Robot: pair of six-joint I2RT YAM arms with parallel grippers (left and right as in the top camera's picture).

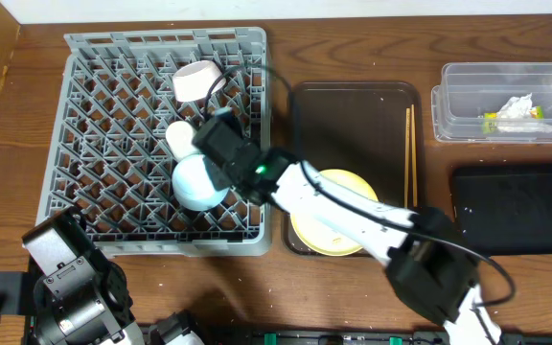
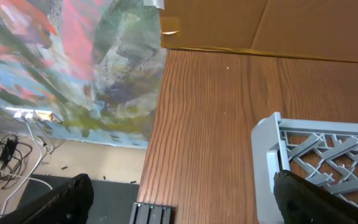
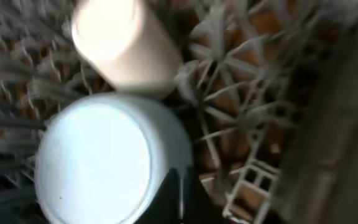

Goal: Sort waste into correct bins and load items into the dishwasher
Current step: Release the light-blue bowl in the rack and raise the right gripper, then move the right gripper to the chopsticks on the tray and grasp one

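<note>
At the near edge of the desk (image 1: 242, 283), the left end effector (image 2: 180, 186) hangs over bare wood beside a corner of the large square grey plastic dish rack (image 1: 113, 115), its fingers spread wide with nothing between them. A little farther in, the pale-yellow round plate (image 1: 326, 238) lies on the flat dark-brown serving tray (image 1: 353, 115), with the pair of thin wooden chopsticks (image 1: 410, 158) along the tray's right side; neither is loaded yet. Beyond them the right end effector (image 1: 204, 158) reaches into the rack at the light-blue cup (image 1: 197, 187). The blurred wrist view shows a dark finger at the cup's side, but I cannot tell whether it is clamped or loosed. The small white cup (image 1: 179, 139) sits just beside the light-blue one, the white bowl (image 1: 196, 81) farther back. At the far right, past the black rectangular tub (image 1: 520, 206), the clear plastic rectangular tub (image 1: 511, 81) holds the crumpled white tissue (image 1: 517, 107) and green-yellow snack wrapper (image 1: 506, 123). The task looks well past halfway; any crumbs are too small to see.
</note>
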